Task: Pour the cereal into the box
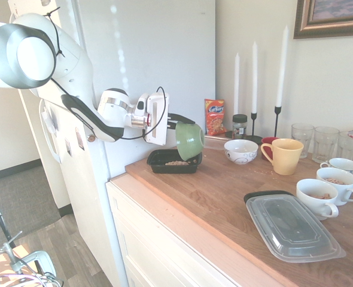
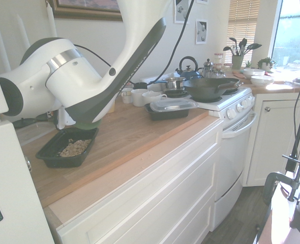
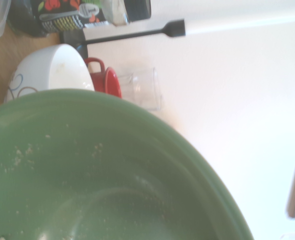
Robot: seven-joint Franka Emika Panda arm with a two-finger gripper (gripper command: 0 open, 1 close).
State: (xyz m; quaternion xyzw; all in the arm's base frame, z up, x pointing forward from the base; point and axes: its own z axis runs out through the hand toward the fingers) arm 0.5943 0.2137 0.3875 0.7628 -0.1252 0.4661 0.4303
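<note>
My gripper [image 1: 180, 124] is shut on the rim of a green bowl [image 1: 190, 140], which is tipped on its side right above the box [image 1: 160, 161]. The box is a shallow black tray at the counter's near-left corner. The cereal [image 1: 176, 162] lies in it as a small tan heap, seen again as the cereal [image 2: 75, 147] inside the box [image 2: 51, 152]. In the wrist view the green bowl [image 3: 112, 180] fills the lower left of the picture and holds only a few crumbs. The arm hides the gripper in the second exterior view.
Behind the box stand a white patterned bowl [image 1: 241, 150], a yellow mug [image 1: 284, 155], a red mug [image 3: 107, 80], an orange packet [image 1: 214, 116], a jar and candles. A clear-lidded container [image 1: 293, 227] and white cups [image 1: 335, 179] sit to the right.
</note>
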